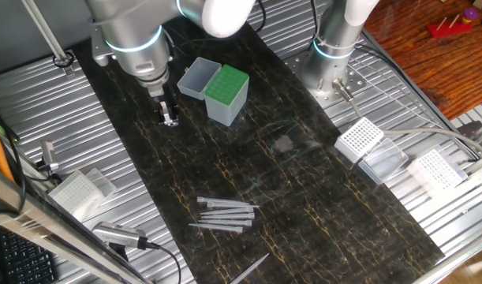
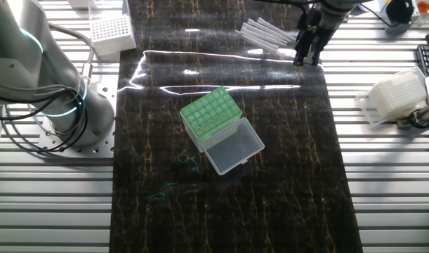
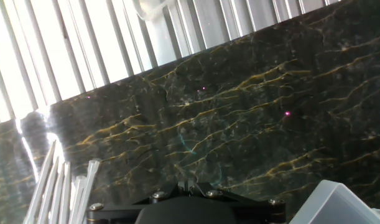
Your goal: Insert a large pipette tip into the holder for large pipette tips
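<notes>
The holder for large pipette tips [image 1: 226, 88] has a bright green perforated top and its clear lid hangs open beside it; it stands on the dark mat and also shows in the other fixed view [image 2: 211, 112]. Several large pipette tips [image 1: 225, 213] lie in a loose pile on the mat nearer the front; they also show in the other fixed view [image 2: 267, 35] and at the lower left of the hand view [image 3: 59, 186]. My gripper [image 1: 169, 116] hangs above the mat to the left of the holder, well away from the pile. Its fingers look shut together with nothing between them.
White-grid racks with clear lids stand at the right [image 1: 360, 140] and left [image 1: 76, 192] on the ribbed metal table. A second arm's base [image 1: 335, 55] stands behind the mat. One more tip [image 1: 248, 268] lies by the mat's front edge.
</notes>
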You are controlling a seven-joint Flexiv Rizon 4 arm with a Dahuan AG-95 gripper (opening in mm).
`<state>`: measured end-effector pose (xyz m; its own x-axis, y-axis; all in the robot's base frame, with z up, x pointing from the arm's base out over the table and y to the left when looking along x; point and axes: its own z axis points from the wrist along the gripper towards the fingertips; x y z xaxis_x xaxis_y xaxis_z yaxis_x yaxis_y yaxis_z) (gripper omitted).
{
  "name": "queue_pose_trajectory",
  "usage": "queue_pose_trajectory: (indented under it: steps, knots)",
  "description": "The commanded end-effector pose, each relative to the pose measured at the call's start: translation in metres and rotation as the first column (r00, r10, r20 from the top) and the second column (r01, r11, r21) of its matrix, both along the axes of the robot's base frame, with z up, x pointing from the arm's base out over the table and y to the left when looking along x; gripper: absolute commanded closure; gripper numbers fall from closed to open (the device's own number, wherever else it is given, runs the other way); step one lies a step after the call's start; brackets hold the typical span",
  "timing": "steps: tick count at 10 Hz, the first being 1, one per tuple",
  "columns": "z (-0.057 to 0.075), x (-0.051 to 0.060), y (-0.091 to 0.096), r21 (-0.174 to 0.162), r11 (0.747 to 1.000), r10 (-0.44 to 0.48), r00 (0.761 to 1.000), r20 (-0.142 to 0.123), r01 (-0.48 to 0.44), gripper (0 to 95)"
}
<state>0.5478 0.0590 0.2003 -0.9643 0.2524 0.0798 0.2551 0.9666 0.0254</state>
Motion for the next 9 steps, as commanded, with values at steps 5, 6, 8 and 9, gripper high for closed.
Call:
queue_pose_trajectory:
  steps: [5, 6, 8, 9]
  knots:
    - [0.0001, -0.0002, -0.0003, -0.042, 0.999, 0.000, 1.000, 0.005, 0.000, 95.0]
    - [0.0007, -0.0002, -0.0003, -0.043, 0.999, 0.002, 1.000, 0.002, -0.002, 95.0]
    - [0.0011, 0.0000, -0.0002, -0.040, 0.999, 0.018, 1.000, -0.014, -0.019, 95.0]
    - [0.0013, 0.0000, -0.0002, -0.054, 0.998, 0.025, 0.999, -0.029, -0.027, 95.0]
